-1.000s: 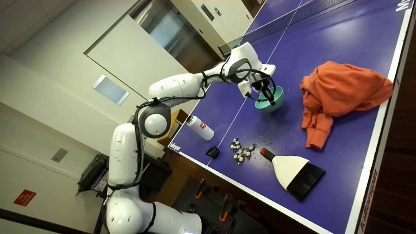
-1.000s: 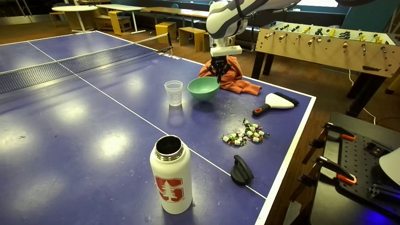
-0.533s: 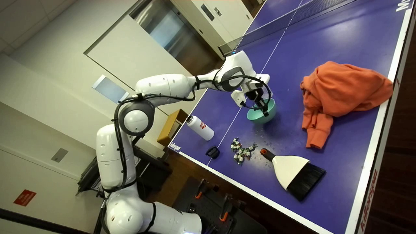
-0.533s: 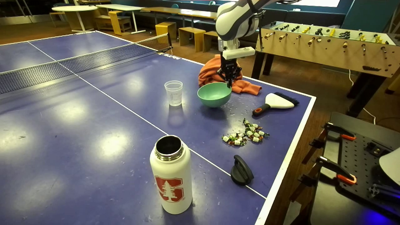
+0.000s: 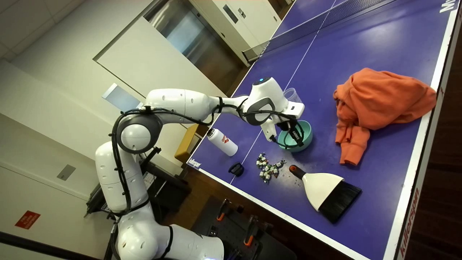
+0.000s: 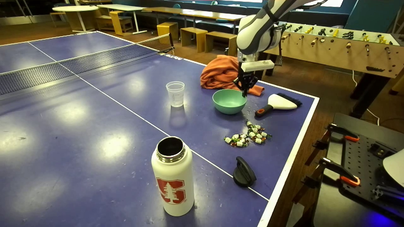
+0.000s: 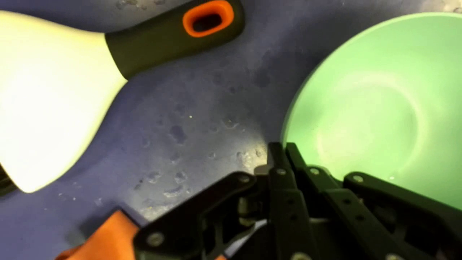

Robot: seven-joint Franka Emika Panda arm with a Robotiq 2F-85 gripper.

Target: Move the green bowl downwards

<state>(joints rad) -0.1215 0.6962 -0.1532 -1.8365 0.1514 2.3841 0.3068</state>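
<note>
Pinching the green bowl by its rim with the gripper, inside and outside the wall, at lower centre of the wrist view. For the bowl, a place right of centre in both exterior views. Hard to tell hanging just above the table-tennis table from touching it.

Likely trouble from here: swivelling or tipping about the grip, from holding a smooth rim at a single spot; dropping and rocking, from letting go too high; slipping out, from pressing on after contact. Possible too: landing on the hand brush or the wrapped candies, both lower in an exterior view, from carrying too far; dragging, from backing off sideways after release.

Counted in an exterior view: one green bowl, one gripper, one table-tennis table with one net at upper left, one hand brush, one clear plastic cup, one white steel bottle at lower centre, one black bottle lid, one orange sweatshirt, one foosball table at upper right, two clamps at right. Wrapped candies in one cluster, too jumbled to count.
</note>
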